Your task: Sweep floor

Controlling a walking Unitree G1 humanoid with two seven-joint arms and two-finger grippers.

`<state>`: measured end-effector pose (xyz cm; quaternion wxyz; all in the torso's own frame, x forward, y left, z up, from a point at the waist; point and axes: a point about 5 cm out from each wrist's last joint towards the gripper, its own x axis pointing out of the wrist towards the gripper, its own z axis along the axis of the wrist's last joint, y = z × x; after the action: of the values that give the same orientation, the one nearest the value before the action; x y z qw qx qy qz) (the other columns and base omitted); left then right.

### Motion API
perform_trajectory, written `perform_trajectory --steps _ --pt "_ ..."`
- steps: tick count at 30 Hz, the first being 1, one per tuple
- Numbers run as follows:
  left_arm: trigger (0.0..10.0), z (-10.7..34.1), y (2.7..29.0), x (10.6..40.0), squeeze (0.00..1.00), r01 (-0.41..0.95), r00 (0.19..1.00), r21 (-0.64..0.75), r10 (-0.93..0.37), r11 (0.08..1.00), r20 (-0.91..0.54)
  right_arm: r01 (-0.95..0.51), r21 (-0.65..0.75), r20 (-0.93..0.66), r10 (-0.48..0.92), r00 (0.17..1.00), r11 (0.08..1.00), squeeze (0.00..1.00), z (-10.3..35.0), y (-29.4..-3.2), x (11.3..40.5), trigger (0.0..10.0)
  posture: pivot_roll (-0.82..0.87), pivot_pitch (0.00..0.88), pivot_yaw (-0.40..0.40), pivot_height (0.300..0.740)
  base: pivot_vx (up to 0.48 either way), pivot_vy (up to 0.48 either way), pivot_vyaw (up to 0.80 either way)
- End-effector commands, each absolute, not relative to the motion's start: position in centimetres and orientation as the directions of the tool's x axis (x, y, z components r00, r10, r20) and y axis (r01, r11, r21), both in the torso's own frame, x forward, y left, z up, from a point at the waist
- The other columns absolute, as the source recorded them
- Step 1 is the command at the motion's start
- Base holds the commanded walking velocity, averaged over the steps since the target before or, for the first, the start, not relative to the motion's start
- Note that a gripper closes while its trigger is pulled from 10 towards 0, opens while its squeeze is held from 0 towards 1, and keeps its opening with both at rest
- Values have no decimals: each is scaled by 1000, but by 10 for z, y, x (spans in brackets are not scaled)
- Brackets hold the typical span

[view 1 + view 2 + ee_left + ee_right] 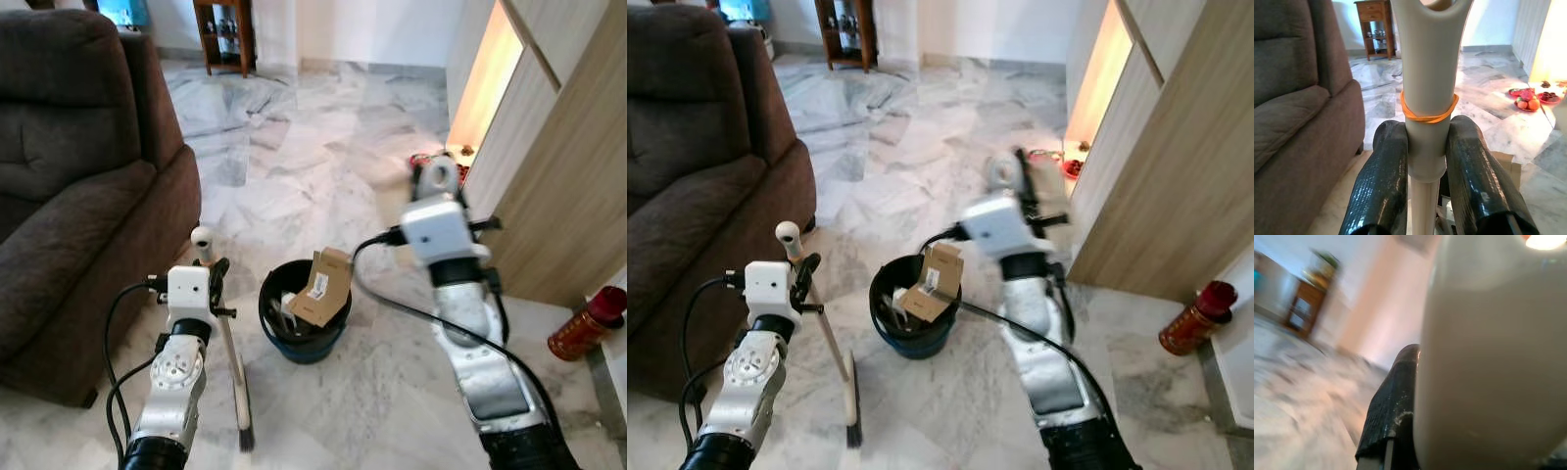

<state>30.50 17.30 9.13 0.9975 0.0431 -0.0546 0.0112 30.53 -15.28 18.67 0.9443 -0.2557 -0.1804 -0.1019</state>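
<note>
Near left, left gripper [1425, 161] pinches upright broom [235, 377]; right gripper [438, 178], raised right of bin [304, 338], clamps a grey handle [1488, 357].

Left gripper [1426, 161] clamps the broom handle [1427, 73] beside the bucket [304, 338]; right gripper [438, 176], raised beyond the bucket, grips a grey handle [1488, 357].

A dark brown sofa [69, 186] lines the left side, a wooden shelf unit [225, 34] stands at the far wall, and a red bottle [586, 323] sits at right — beside a wood-panelled cabinet [558, 166].
</note>
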Motion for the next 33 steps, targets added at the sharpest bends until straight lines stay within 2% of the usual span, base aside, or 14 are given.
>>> perform_trajectory --steps 1,2,8,21,26,33 --pt "10000 98 172 306 0 -19 989 86 6 996 151 303 -384 399 -140 906 872 0 188 -154 307 10000 -8 61 16 740 0 0 0" --pt "10000 98 172 306 0 -19 989 87 6 996 151 315 -327 330 -205 922 891 0 175 -163 310 10000 -8 61 16 740 0 0 0" --pt "10000 97 173 304 0 -14 989 88 1 996 147 356 -226 196 -316 928 907 0 148 -179 318 10000 -7 64 17 740 0 0 0" --pt "10000 93 181 294 0 -18 991 74 8 997 130 244 -317 68 -235 970 916 0 101 -177 325 10000 5 73 12 740 0 0 0" --pt "10000 92 179 293 0 -11 992 75 1 997 127 212 -309 10 -219 976 927 0 85 -175 322 10000 7 77 10 740 0 0 0" --pt "10000 94 177 293 0 -2 991 71 -8 997 134 188 -277 12 -193 981 942 0 82 -172 322 10000 4 75 11 740 0 0 0"
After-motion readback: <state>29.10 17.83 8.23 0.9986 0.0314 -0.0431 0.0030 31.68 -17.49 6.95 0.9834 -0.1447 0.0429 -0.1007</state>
